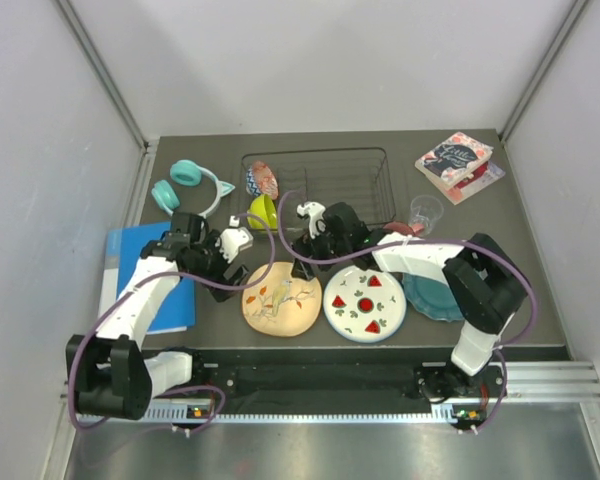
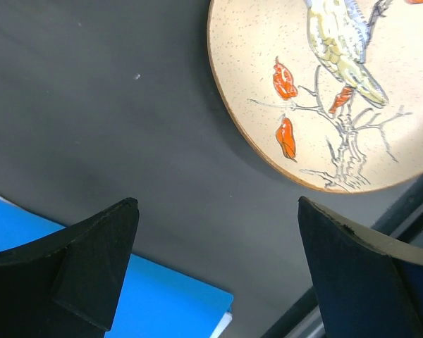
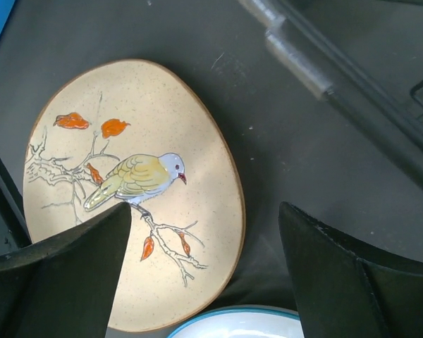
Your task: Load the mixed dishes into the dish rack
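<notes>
The table (image 1: 525,250) bears bird plate (image 1: 280,298), watermelon plate (image 1: 365,303), teal plate (image 1: 432,298), rack (image 1: 315,152), headphones (image 1: 185,185), books (image 1: 455,160) and folder (image 1: 127,255).

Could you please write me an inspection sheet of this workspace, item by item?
Surface: dark table, no spill seen.
Job's things: small red-blue patterned bowl in the dish rack; small yellow-green bowl at its near-left corner; cream bird-print plate, white watermelon-slice plate and teal scalloped plate flat on the table.
Clutter: headphones, blue folder, books, clear cup.
Grippers: left gripper open, empty, beside the bird-print plate; right gripper open, empty, over it.
Cables: purple cables loop along both arms.
Surroundings: white walls; metal rail and toothed track along the table's front.
</notes>
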Robot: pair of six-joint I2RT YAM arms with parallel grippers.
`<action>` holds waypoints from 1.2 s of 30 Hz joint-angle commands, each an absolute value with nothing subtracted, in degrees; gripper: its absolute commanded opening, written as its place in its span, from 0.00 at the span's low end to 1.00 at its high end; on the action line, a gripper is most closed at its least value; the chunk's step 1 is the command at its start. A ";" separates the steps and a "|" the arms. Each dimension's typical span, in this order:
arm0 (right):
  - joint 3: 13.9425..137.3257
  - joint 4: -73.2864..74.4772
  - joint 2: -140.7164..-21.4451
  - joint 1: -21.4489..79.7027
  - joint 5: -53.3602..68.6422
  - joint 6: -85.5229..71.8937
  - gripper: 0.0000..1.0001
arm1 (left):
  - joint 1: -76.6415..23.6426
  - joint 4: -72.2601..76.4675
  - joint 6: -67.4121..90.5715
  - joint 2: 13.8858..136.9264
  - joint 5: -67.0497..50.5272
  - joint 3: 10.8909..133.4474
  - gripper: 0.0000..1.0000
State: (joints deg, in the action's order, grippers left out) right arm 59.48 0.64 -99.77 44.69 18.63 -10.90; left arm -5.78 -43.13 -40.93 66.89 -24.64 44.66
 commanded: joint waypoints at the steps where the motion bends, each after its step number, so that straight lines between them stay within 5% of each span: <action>1: 58.10 -3.08 -100.81 46.58 20.13 -9.76 0.84 | -5.98 -50.95 -44.37 64.34 -28.91 52.63 0.99; 8: 55.47 -3.69 -101.16 48.60 19.69 -10.02 0.82 | -6.15 -66.70 -61.76 58.54 -34.98 53.62 0.99; 18: 51.16 -6.15 -100.99 49.66 18.28 -11.95 0.78 | -7.73 -67.07 -75.93 44.12 -32.78 40.80 0.99; 36: 52.47 -4.22 -101.16 49.48 17.14 -11.87 0.75 | -15.02 -46.60 -68.58 65.73 -29.18 35.95 0.99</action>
State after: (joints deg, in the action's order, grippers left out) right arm 51.13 -7.90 -100.92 48.64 17.69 -12.49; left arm -12.69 -53.93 -72.93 62.52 -29.06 36.71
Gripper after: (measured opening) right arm 0.751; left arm 0.990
